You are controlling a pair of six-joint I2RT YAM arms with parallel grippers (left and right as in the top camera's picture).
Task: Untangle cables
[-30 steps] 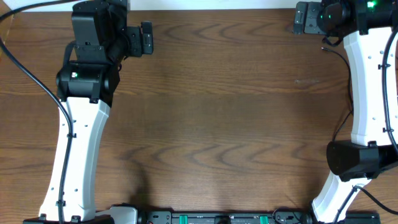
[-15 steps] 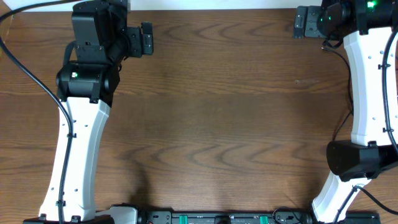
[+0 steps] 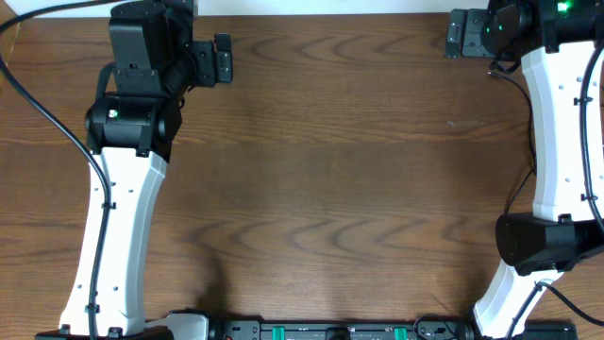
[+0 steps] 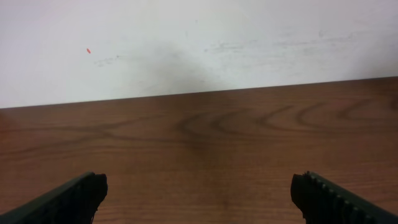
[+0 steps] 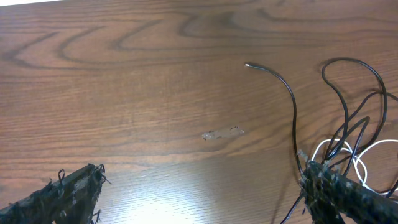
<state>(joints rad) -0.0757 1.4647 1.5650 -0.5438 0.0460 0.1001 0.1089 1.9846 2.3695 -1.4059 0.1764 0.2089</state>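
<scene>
My dark brown wood-grain table (image 3: 330, 189), a small pale scuff (image 5: 222, 132) on its top (faint from overhead too), white wall (image 4: 199, 43) behind my table's far edge, smudged grey in places, a tiny red speck (image 4: 88, 50) on it

Overhead looks down; wrist views low (shared table (image 3: 330, 189)).

Overhead: even, bright light; faint soft shadows on the table (image 3: 359, 170).
Left wrist: soft focus; diffuse grey shadow on the wall (image 4: 261, 31).
Right wrist: pale glare on the table near the lower edge.
</scene>
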